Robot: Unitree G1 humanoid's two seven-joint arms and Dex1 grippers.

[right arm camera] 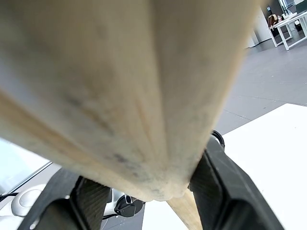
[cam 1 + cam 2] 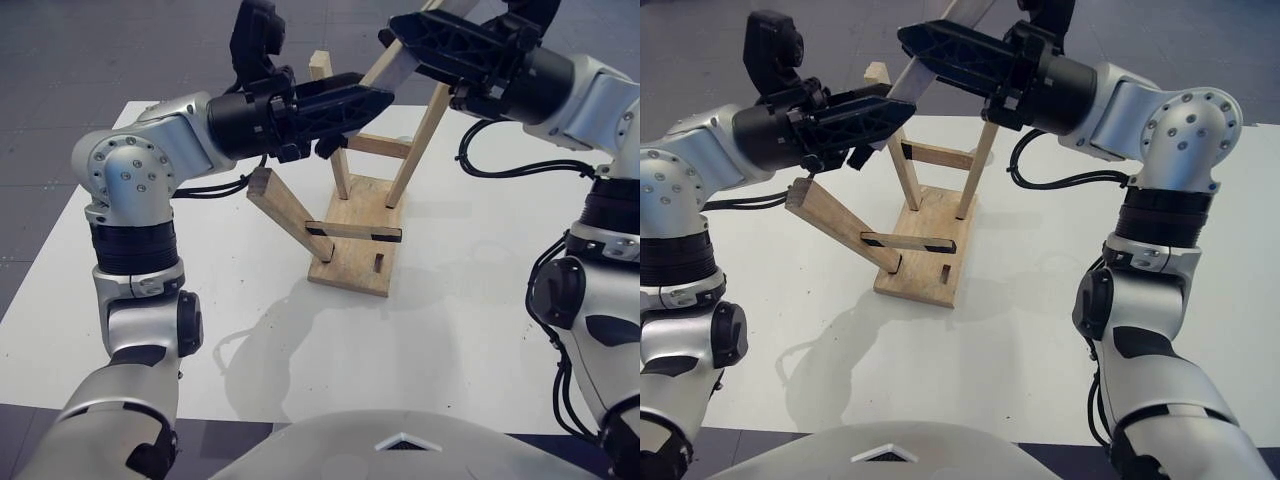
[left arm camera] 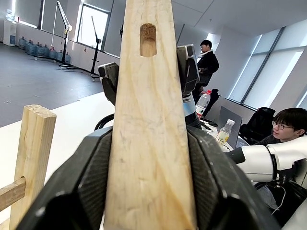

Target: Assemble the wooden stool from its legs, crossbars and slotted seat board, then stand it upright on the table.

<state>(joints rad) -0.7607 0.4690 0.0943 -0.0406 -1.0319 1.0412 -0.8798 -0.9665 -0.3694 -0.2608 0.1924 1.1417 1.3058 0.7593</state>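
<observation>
Leg (image 3: 148, 120): up in the air above the seat board (image 2: 352, 268), slanting, top end pointing up and right.
Left hand (image 2: 372, 92): pinching its low end.
Right hand (image 2: 400, 45): pinching higher up.
Seat board: flat on the bench (image 2: 480, 330).

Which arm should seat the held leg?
Right, probably. Left tool and right tool both clamp the leg; the seat board has its free slot on the right, past the leaning leg.

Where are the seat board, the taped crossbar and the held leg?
seat board (image 2: 345, 268), left eye view, bare front face.
taped crossbar (image 2: 352, 231), left eye view, bare wooden middle.
held leg (image 3: 148, 143), left wrist view, broad slotted face.
</observation>
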